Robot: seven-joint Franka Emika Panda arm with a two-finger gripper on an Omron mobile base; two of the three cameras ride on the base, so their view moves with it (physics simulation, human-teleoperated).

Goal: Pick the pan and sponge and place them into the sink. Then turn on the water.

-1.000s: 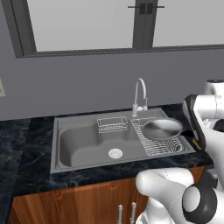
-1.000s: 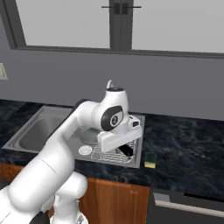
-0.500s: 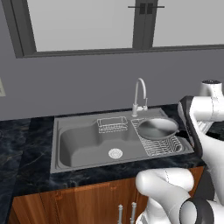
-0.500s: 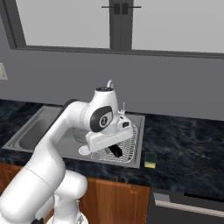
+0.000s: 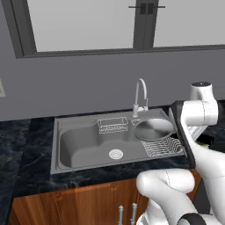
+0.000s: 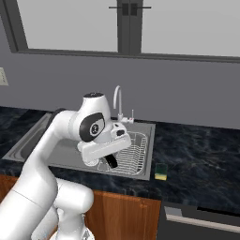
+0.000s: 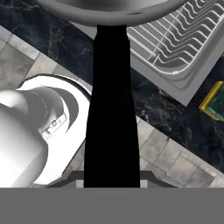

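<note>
pan (image 5: 153, 129) above wire rack (image 5: 162, 146), sponge (image 6: 161, 171) on counter (image 6: 197, 159)

- You have a silver-grey pan (image 5: 153, 128) with a black handle (image 7: 112, 109) running straight out from the hand.
- Beside it, your sponge (image 6: 161, 171) is yellow with a dark green top.
- Below the hand, the sink (image 5: 83, 145) is plain grey steel; the counter (image 6: 197, 159) is black, pale-veined marble.

A grey wall (image 5: 79, 88) carries a wide window (image 5: 83, 22) across the top, above dark marble counter (image 6: 197, 159) and wooden cabinets (image 5: 66, 206).
</note>
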